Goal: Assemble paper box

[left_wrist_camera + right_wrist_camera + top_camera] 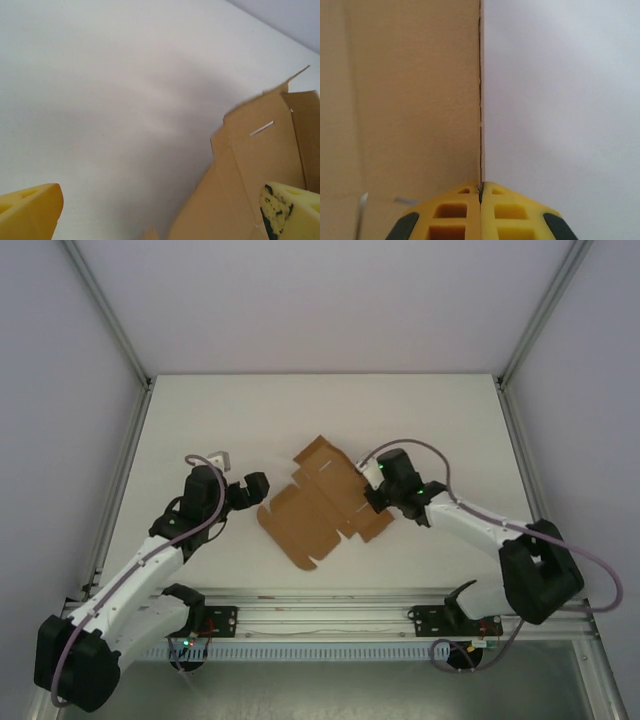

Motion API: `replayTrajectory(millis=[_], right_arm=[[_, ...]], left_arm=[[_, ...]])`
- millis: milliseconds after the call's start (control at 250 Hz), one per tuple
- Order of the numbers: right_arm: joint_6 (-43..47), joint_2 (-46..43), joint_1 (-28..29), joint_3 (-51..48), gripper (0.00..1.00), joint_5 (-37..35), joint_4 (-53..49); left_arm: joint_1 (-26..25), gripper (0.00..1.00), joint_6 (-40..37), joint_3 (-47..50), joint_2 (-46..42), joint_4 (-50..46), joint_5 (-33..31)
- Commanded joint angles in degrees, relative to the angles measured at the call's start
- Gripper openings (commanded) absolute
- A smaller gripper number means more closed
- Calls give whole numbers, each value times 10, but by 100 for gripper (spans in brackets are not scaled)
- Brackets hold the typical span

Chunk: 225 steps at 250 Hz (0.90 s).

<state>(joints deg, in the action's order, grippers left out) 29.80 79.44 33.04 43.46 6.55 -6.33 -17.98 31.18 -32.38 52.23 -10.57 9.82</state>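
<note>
White surface (200,440) spread wide under both arms, and near its middle sits the paper box (312,512), a brown die-cut sheet lying mostly flat, creases and flaps splayed out between the two arms. On its right side, the right hand (372,497) is clamped tight: in the right wrist view the yellow pads (450,215) meet with the thin cardboard edge running straight into the seam between them, so it is pinching the sheet there. Over on the sheet's left edge, the left hand (257,488) is spread wide, holding nothing. In the left wrist view one pad sits over bare surface and the other over the cardboard near a narrow slot cut.
</note>
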Motion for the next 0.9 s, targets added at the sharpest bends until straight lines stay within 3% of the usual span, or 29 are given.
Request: replayTrajectory(millis=[0, 188, 420, 616, 895], right_arm=[[163, 35, 37, 10, 0, -155, 98], [308, 70, 73, -6, 0, -190, 203], [374, 55, 77, -3, 0, -93, 198], [366, 49, 79, -2, 0, -79, 221], [354, 35, 78, -3, 0, -79, 210]], left_arm=[[2, 100, -16, -37, 36, 20, 16], [2, 100, -30, -109, 123, 31, 52], [2, 100, -89, -221, 267, -12, 43], [2, 100, -111, -286, 357, -39, 43], [1, 100, -129, -245, 355, -2, 104]])
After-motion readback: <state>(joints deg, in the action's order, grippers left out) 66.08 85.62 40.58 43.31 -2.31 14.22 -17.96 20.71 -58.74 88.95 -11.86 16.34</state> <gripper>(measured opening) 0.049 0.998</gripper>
